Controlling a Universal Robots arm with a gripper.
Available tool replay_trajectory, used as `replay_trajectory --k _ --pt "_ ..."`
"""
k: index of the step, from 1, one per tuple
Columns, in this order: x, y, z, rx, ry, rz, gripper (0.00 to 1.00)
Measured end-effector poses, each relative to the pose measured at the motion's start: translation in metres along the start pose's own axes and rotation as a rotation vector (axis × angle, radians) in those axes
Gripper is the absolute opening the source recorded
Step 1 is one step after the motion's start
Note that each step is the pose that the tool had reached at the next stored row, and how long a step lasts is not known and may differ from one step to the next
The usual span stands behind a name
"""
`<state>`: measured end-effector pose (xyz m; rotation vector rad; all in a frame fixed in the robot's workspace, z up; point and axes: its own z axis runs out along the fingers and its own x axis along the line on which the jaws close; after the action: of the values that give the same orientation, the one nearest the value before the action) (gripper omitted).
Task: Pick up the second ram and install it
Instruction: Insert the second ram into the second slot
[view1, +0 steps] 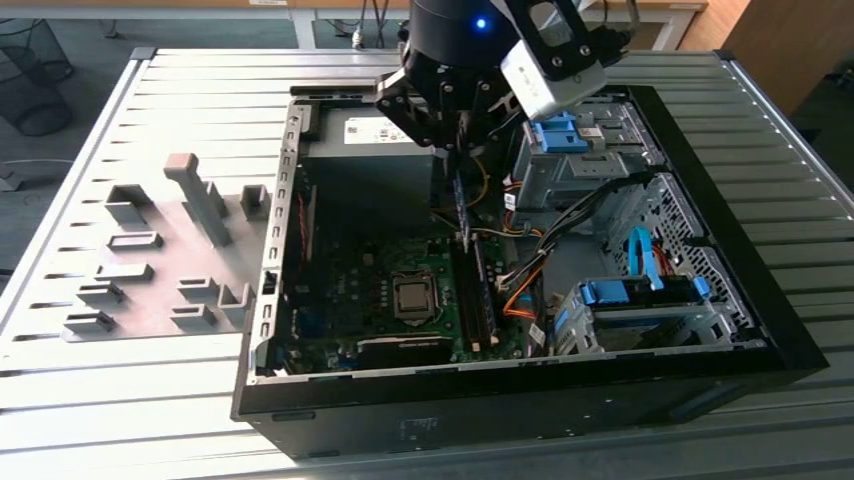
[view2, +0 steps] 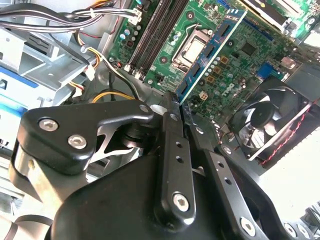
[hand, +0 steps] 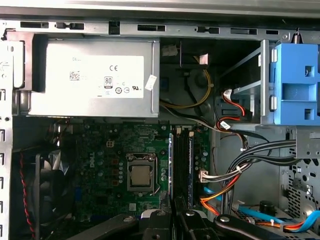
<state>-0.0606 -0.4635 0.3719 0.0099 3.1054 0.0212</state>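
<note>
My gripper (view1: 458, 165) hangs over the open computer case (view1: 747, 350), shut on the second ram (view1: 462, 210). The ram is a thin blue stick that hangs down edge-on from the fingers, just above the black memory slots (view1: 477, 300) on the green motherboard (view1: 360, 290). In the second wrist view the two black fingers (view2: 169, 130) pinch the blue ram (view2: 212, 52), which runs out over the board beside the processor socket (view2: 192, 47). In the first wrist view the ram (hand: 171, 165) lines up alongside the slots (hand: 182, 165), where another stick (hand: 190, 165) sits.
A grey fixture plate with upright blocks (view1: 147, 270) lies at the exterior view's left of the case. Inside the case are the power supply (hand: 90, 75), a black fan (view2: 272, 120), blue drive caddies (view1: 641, 292) and bundles of orange and black cables (hand: 235, 170) close to the slots.
</note>
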Motion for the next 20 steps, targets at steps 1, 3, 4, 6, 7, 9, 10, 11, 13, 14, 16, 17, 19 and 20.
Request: replay_trajectory --k 1,3,4,6,7,9,10,11,13,14,16,17,19,20 --pt "-0.0005 0.0 0.0 0.0001 0.0002 0.0 0.14" --pt "-0.0005 0.0 0.0 0.0002 0.0003 0.0 0.14" --pt "-0.0007 0.0 0.0 0.0002 0.0003 0.0 0.14" --pt "-0.0009 0.0 0.0 0.0001 0.0002 0.0 0.14" --pt "-0.0009 0.0 0.0 0.0001 0.0003 0.0 0.14" --pt "-0.0009 0.0 0.0 0.0001 0.0003 0.0 0.14" --pt "-0.0009 0.0 0.0 0.0001 0.0003 0.0 0.14" --pt "-0.0009 0.0 0.0 0.0002 0.0003 0.0 0.14" --pt "-0.0009 0.0 0.0001 0.0002 0.0003 0.0 0.14" --pt "-0.0009 0.0 0.0001 0.0002 0.0003 0.0 0.14" --pt "-0.001 0.0001 0.0006 0.0001 0.0003 0.0 0.14" --pt "-0.0014 0.0 0.0019 0.0001 0.0006 0.0 0.14" --pt "-0.0019 -0.0002 0.0055 0.0001 0.0011 0.0 0.14" --pt "-0.0023 -0.0002 0.0074 0.0 0.0012 0.0 0.14"
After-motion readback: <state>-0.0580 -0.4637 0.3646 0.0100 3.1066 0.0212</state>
